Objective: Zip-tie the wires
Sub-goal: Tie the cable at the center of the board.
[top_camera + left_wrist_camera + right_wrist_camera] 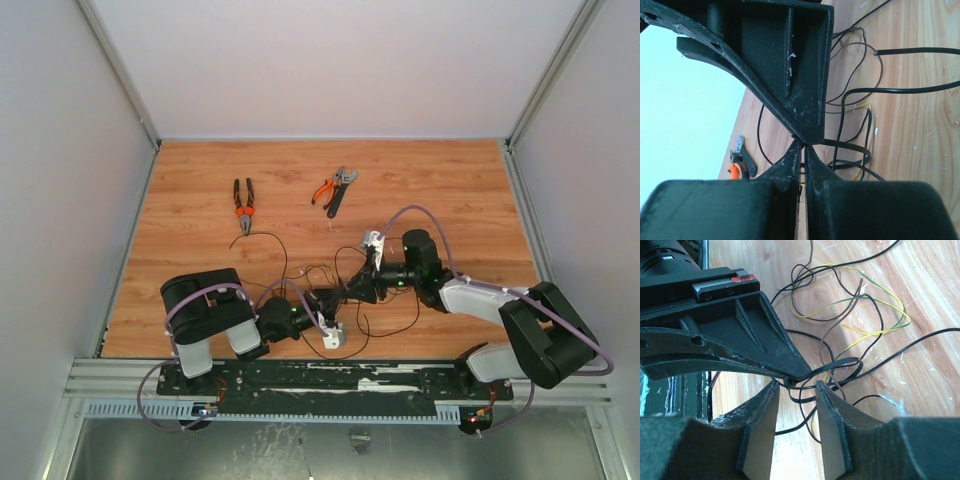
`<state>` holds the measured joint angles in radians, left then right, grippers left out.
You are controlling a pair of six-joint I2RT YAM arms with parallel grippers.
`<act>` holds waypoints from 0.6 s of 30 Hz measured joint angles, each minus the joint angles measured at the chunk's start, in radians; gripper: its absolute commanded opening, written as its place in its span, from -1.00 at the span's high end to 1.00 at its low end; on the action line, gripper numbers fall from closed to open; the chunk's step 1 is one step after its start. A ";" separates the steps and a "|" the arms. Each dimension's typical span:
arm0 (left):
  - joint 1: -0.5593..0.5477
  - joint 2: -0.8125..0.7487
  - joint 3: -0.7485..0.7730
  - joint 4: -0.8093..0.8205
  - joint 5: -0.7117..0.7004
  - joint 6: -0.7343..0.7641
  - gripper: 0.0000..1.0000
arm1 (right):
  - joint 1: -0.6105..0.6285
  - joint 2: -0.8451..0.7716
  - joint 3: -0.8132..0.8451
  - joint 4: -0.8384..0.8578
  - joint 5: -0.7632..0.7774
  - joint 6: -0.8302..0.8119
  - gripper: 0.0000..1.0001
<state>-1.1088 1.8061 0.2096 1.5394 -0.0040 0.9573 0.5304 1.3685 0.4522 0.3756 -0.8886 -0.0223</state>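
Step in hand, by judgement: closing the loop of the zip tie round the wires, with the pull-tight not yet done. In the top view the two arms meet tip to tip at about 6 o'clock from the centre of the table, close to its near edge, and the wire tangle lies under and around that meeting point. The left gripper is clenched; a flat black strip comes out of its tip, so it appears to be grasping the zip tie. In the right wrist view that strip curves away from the tip towards 2 o'clock and doubles back over several strands. The right gripper is released, with a clear gap between its fingers. It stands just beside the left tip with thin strands crossing the gap, and it grasps nothing. Whether the tail has entered the tie's head cannot be told, as the left finger hides the joint. The next move calls for the right fingers to close on the free end of the strip alone, not on a loose wire, and then to draw it away while the left holds firm. The pliers lie at 10 o'clock and the cutters at 12 o'clock, both well apart from the work.
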 measured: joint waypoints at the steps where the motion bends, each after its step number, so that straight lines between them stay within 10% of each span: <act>1: 0.000 0.000 0.000 0.000 0.000 -0.002 1.00 | 0.000 -0.003 0.000 -0.004 0.003 -0.002 0.21; 18: 0.008 -0.002 0.000 0.000 0.001 -0.025 1.00 | 0.015 -0.069 0.069 -0.116 0.033 -0.032 0.14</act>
<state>-1.1004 1.8046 0.2092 1.5394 -0.0032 0.9325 0.5457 1.2995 0.5213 0.2596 -0.8558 -0.0544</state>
